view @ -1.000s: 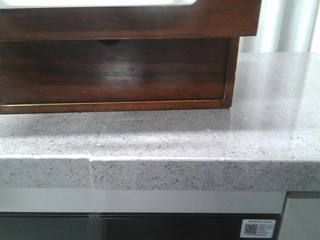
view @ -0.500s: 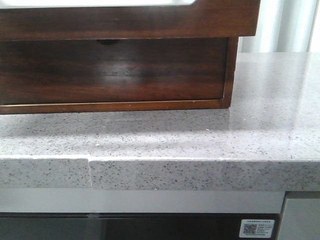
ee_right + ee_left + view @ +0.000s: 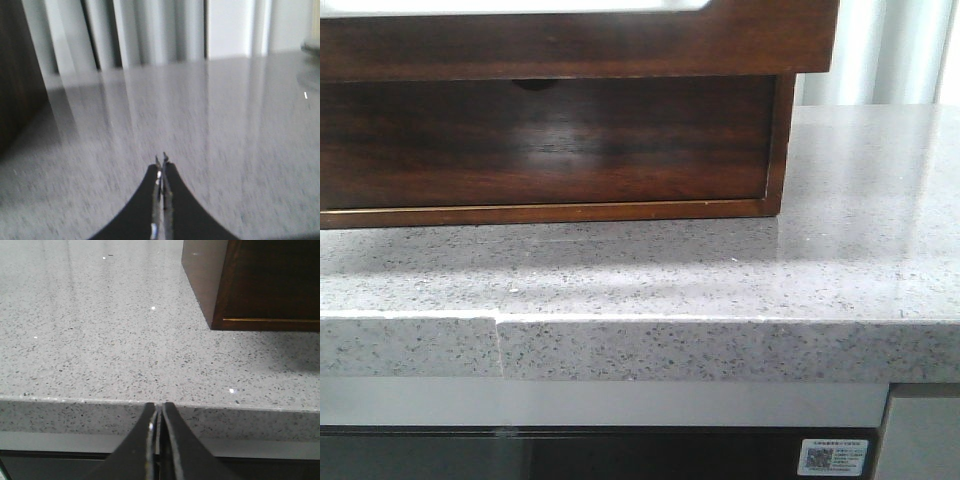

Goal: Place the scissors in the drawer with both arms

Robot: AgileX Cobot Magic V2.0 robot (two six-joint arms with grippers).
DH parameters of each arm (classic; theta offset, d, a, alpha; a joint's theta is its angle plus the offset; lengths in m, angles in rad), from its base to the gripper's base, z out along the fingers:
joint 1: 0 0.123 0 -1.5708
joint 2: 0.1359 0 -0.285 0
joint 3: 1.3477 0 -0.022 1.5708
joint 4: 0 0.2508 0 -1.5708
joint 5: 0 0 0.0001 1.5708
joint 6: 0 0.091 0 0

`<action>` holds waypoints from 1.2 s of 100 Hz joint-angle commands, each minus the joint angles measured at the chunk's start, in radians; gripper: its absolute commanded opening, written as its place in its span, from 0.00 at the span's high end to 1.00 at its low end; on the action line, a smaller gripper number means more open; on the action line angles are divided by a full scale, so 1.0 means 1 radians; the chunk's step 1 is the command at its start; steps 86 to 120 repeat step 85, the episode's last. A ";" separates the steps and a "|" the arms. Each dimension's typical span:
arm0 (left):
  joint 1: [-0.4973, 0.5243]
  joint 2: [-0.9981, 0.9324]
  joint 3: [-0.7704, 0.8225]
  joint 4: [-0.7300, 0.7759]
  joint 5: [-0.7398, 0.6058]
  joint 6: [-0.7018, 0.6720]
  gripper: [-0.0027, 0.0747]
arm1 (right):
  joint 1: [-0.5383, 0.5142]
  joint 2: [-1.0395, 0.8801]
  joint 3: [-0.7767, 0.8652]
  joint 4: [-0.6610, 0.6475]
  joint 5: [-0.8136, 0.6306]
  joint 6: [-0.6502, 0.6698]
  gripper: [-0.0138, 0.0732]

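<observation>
Left hand [image 3: 157, 412]: fingers pressed together, nothing between them; poised at the near edge of the surface [image 3: 100, 340].
Drawer unit [image 3: 550, 140]: dark wood, on the far left of the surface; upper drawer pulled out, lower panel flush and seemingly shut, though a small notch along its top edge is all that hints at a handle.
Right hand [image 3: 162, 167]: fingers together, empty, over bare surface to the right of the unit.
Scissors: whereabouts cannot be told; possibly inside the open drawer, possibly elsewhere on the surface.
Step in hand: undecidable; fits both scissors awaiting pickup and scissors already stowed.
Next move: locate scissors before committing either hand.
</observation>
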 commanded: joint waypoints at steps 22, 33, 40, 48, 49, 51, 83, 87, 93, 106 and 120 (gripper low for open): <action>0.005 -0.030 0.024 0.000 -0.031 -0.013 0.99 | -0.008 -0.020 0.011 0.001 0.170 -0.046 0.91; 0.005 -0.030 0.024 0.000 -0.031 -0.013 0.99 | -0.008 -0.020 0.011 0.003 0.174 -0.078 0.91; 0.005 -0.030 0.024 0.000 -0.031 -0.013 0.99 | -0.008 -0.020 0.011 0.003 0.174 -0.078 0.91; 0.005 -0.030 0.024 0.000 -0.031 -0.013 0.99 | -0.008 -0.020 0.011 0.003 0.174 -0.078 0.91; 0.005 -0.030 0.024 0.000 -0.031 -0.013 0.99 | -0.008 -0.020 0.011 0.003 0.174 -0.078 0.91; 0.005 -0.030 0.024 0.000 -0.031 -0.013 0.99 | -0.008 -0.020 0.011 0.003 0.174 -0.078 0.91; 0.005 -0.030 0.024 0.000 -0.031 -0.013 0.99 | -0.008 -0.020 0.011 0.003 0.174 -0.078 0.91; 0.005 -0.030 0.024 0.000 -0.031 -0.013 0.99 | -0.008 -0.020 0.011 0.003 0.174 -0.078 0.91; 0.005 -0.030 0.024 0.000 -0.031 -0.013 0.99 | -0.008 -0.020 0.011 0.003 0.174 -0.078 0.91; 0.005 -0.030 0.024 0.000 -0.031 -0.013 0.99 | -0.008 -0.020 0.011 0.003 0.174 -0.078 0.91; 0.005 -0.030 0.024 0.000 -0.031 -0.013 0.99 | -0.008 -0.020 0.011 0.003 0.174 -0.078 0.91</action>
